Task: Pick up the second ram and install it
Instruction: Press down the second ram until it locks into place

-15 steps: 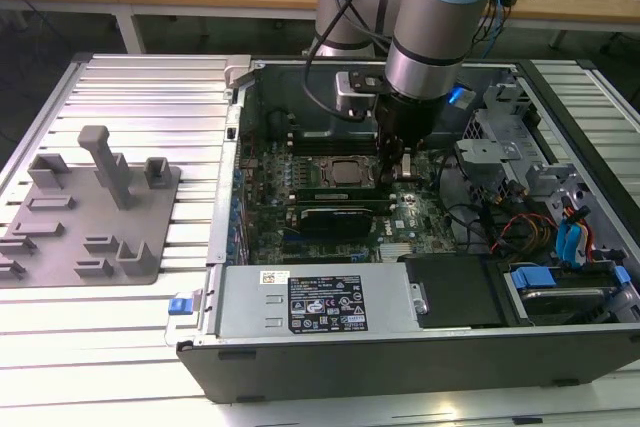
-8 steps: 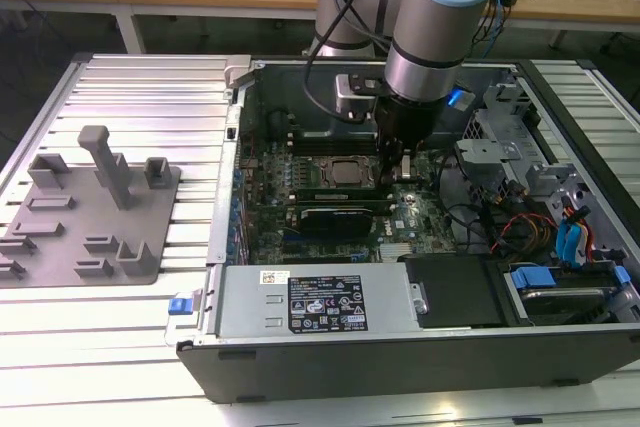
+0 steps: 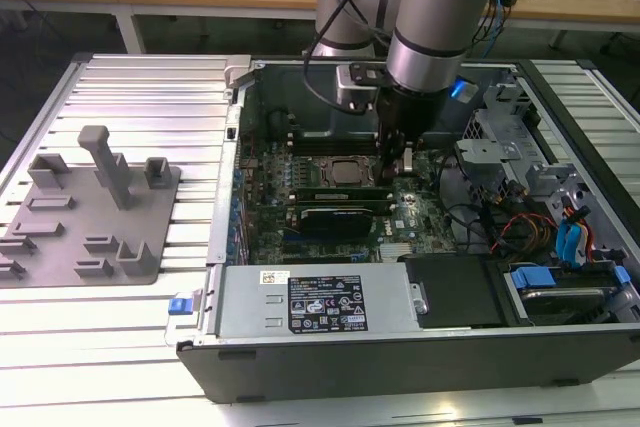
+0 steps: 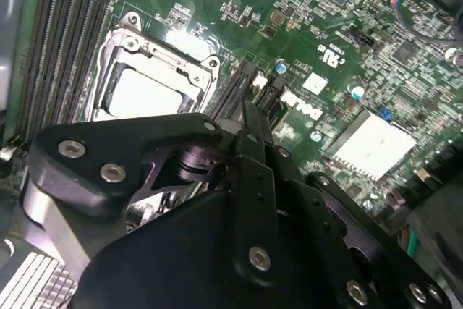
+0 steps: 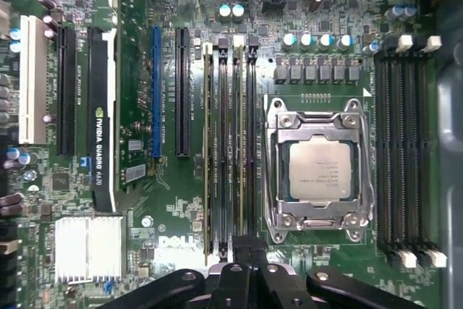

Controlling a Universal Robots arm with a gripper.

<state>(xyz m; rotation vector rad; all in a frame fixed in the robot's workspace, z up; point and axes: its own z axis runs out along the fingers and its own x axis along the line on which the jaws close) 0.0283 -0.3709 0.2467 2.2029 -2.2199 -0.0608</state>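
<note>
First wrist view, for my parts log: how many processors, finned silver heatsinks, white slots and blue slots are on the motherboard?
Processor: 1
Finned silver heatsink: 1
White slot: 1
Blue slot: 1
Total: 4

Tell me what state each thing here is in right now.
Computer case: open, side panel off.
Gripper: jaws shut, down at the memory slots.
Second ram: standing in a slot.
Processor socket: latched, chip in place.
</note>
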